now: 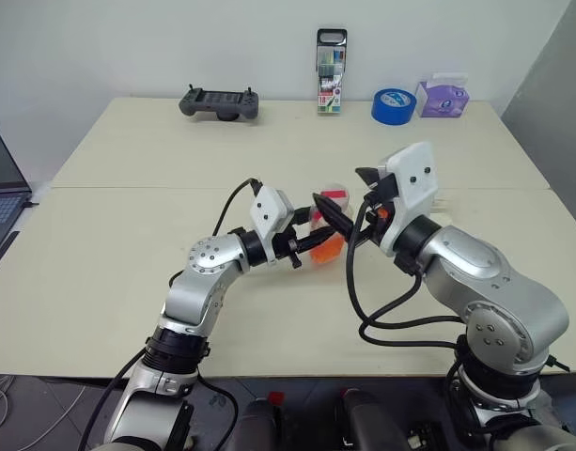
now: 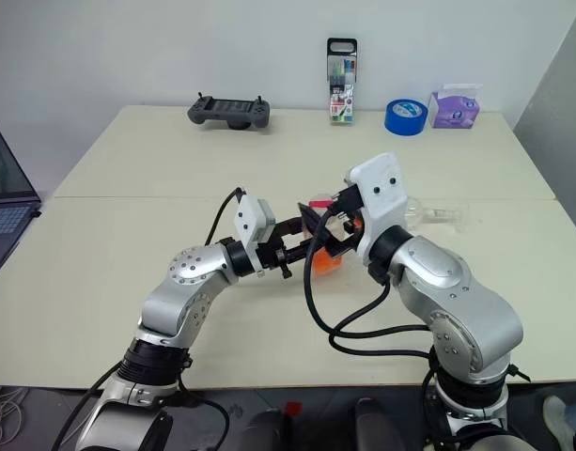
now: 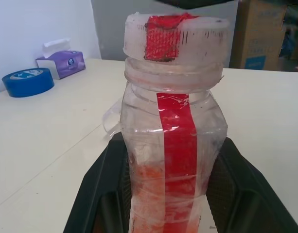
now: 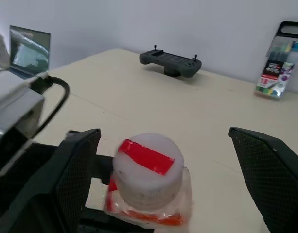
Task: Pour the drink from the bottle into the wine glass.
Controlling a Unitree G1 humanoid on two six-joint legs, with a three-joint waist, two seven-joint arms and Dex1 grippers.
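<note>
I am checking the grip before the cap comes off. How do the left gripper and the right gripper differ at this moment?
The left gripper is shut on the bottle, its fingers against the bottle's sides; the right gripper is open and holds nothing. The left one grips the body below the neck, with most of the drink lower down; the right one stands spread on either side of the cap. Both have black fingers.
</note>
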